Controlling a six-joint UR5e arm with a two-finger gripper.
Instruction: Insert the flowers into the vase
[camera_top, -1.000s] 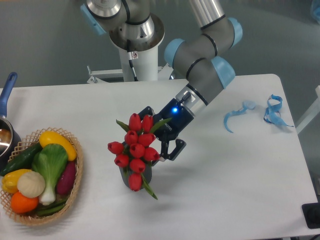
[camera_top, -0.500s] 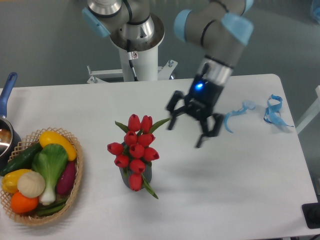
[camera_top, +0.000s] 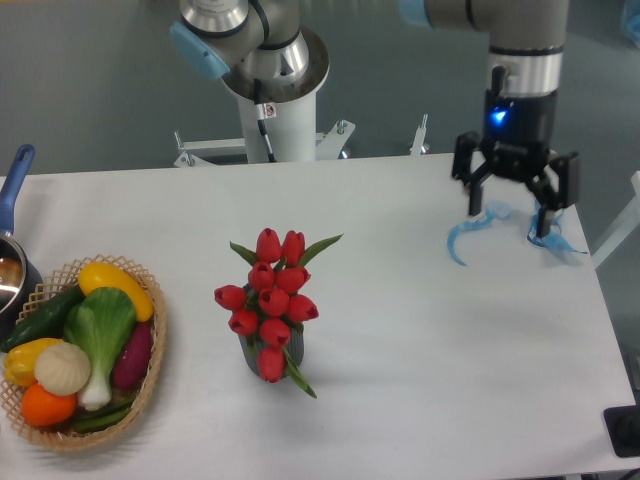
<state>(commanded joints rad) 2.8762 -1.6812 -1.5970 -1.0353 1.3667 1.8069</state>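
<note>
The flowers (camera_top: 270, 298), red tulip buds with green leaves, stand with their stems down in the vase (camera_top: 293, 350), a small dark grey cylinder near the table's middle. The buds cover most of the vase, so only its lower part shows. My gripper (camera_top: 512, 209) hangs far to the right, above the table's back right corner, pointing down. It is open with nothing between its fingers, well away from the flowers.
A wicker basket (camera_top: 152, 362) of colourful vegetables sits at the front left. A blue-handled pot (camera_top: 12, 197) is at the left edge. Blue ribbon pieces (camera_top: 468, 237) lie under and beside my gripper. The robot's base (camera_top: 272, 110) stands behind the table.
My gripper has let go of the flowers and swung up and right, from beside the vase to the table's back right corner. The flowers have stayed in the vase.
</note>
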